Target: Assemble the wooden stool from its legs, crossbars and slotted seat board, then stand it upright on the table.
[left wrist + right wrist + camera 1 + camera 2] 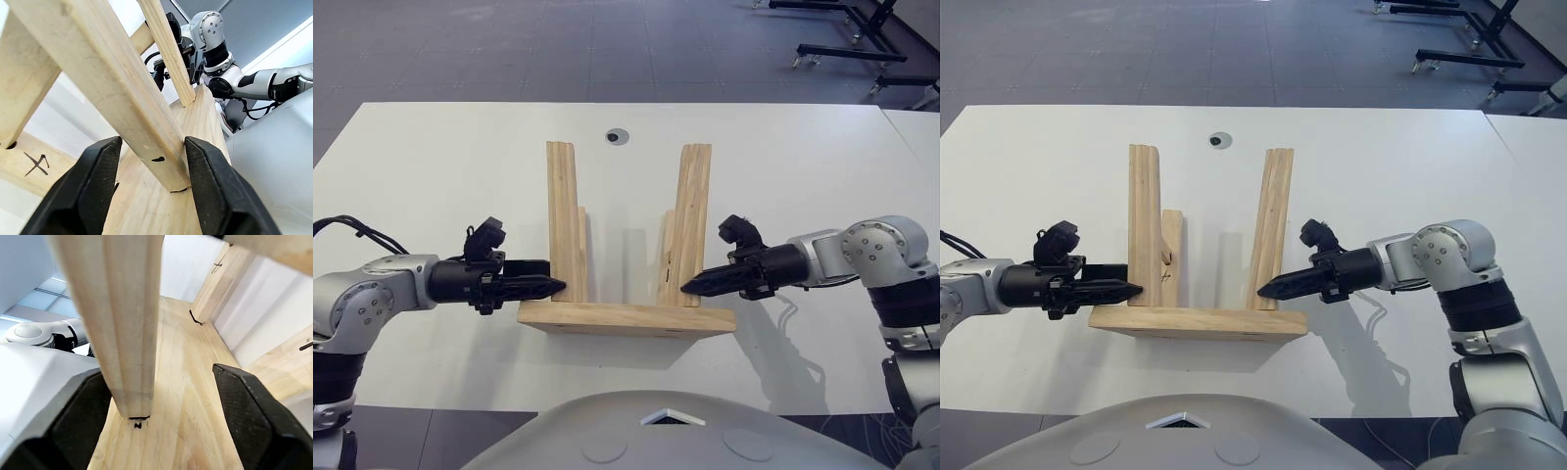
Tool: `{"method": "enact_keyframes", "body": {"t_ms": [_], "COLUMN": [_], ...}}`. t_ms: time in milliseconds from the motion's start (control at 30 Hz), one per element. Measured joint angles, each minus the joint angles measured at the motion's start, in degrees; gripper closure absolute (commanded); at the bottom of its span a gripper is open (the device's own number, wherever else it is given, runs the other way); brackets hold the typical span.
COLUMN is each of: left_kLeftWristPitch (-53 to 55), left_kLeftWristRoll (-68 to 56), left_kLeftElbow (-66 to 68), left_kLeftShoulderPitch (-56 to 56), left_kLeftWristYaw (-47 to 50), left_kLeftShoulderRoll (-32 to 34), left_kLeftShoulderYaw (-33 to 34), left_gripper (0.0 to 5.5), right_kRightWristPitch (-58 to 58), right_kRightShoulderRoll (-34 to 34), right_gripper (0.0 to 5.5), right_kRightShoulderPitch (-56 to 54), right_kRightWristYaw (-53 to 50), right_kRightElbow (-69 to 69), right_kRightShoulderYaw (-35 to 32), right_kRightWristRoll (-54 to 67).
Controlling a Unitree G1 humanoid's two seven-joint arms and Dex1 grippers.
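The wooden stool lies on its side on the white table [431,176]. Its seat board [626,319] stands on edge nearest me, and the legs point away. My left gripper [553,286] is at the base of the left leg [563,211]. In the left wrist view its fingers [98,186] press both sides of that leg [146,127], shut on it. My right gripper [690,286] is at the base of the right leg [693,215]. Its fingers [254,421] stand open around the leg [129,333], with a wide gap on one side. A short crossbar [1171,245] shows between the legs.
A small round grey grommet [618,136] sits in the table behind the stool. Bare tabletop lies to both sides and behind. A second table's edge [920,127] is at the far right. Black wheeled frames [847,49] stand on the floor beyond.
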Motion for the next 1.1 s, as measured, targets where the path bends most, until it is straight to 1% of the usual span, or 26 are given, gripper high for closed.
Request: {"method": "enact_keyframes", "body": {"t_ms": [67,167,267,333,400,467,600,700,767,800,867,967,1100], "left_kLeftWristPitch": [-0.1,-1.1,-2.5,-5.3,-12.6,-21.5,-42.6,-54.3,-60.8,-62.9,-68.7,-73.4,-73.5], "left_kLeftWristRoll": [-0.9,-1.5,-0.9,1.6,8.0,15.9,32.7,37.4,38.8,39.3,41.0,42.5,42.0], "left_kLeftElbow": [0.4,0.6,1.0,1.1,-0.3,-2.0,-1.9,-1.5,-1.5,-1.4,-1.6,-3.8,-5.7], "left_kLeftShoulderPitch": [0.5,1.5,3.5,6.2,10.7,16.9,26.5,28.2,29.1,29.2,29.2,28.9,28.9], "left_kLeftWristYaw": [-0.1,-0.6,-1.5,-2.7,-3.7,-5.3,-5.1,-5.5,-6.4,-6.9,-7.8,-9.4,-10.1], "left_kLeftShoulderRoll": [-0.4,-0.7,-0.8,-0.4,-0.1,-0.1,-1.4,-2.8,-3.2,-3.2,-3.3,-3.4,-2.8], "left_kLeftShoulderYaw": [3.5,8.1,11.5,14.1,16.4,17.6,17.6,17.6,17.5,17.4,16.1,11.4,8.3], "left_gripper": [3.2,3.2,3.2,3.2,3.2,3.2,3.2,3.2,3.2,3.2,3.2,3.2,3.2], "right_kRightWristPitch": [-1.9,-4.0,-2.2,-1.1,-3.8,-10.2,-33.6,-50.7,-62.8,-67.2,-80.5,-95.2,-102.6], "right_kRightShoulderRoll": [-1.5,-3.4,-3.4,-3.5,-4.3,-5.6,-5.4,-5.1,-5.1,-5.1,-5.1,-3.9,-0.6], "right_gripper": [1.94,1.94,1.94,1.94,1.94,1.94,1.94,1.94,1.94,1.94,1.94,1.94,1.94], "right_kRightShoulderPitch": [0.7,2.1,2.7,4.0,6.0,9.9,21.4,30.3,35.3,36.6,38.8,39.3,37.2], "right_kRightWristYaw": [2.6,5.2,4.5,3.3,3.1,3.8,4.9,7.1,9.3,10.0,11.9,13.4,12.8], "right_kRightElbow": [0.0,-0.9,-3.0,-5.1,-8.4,-11.2,-11.6,-11.6,-11.1,-10.2,-6.0,-1.1,2.8], "right_kRightShoulderYaw": [-1.2,-5.9,-11.4,-15.4,-18.8,-19.1,-18.7,-17.3,-15.2,-14.1,-9.8,-5.5,-3.2], "right_kRightWristRoll": [-1.1,-1.3,2.3,4.7,4.6,-0.4,-17.2,-27.5,-34.3,-36.9,-45.0,-51.1,-51.1]}}
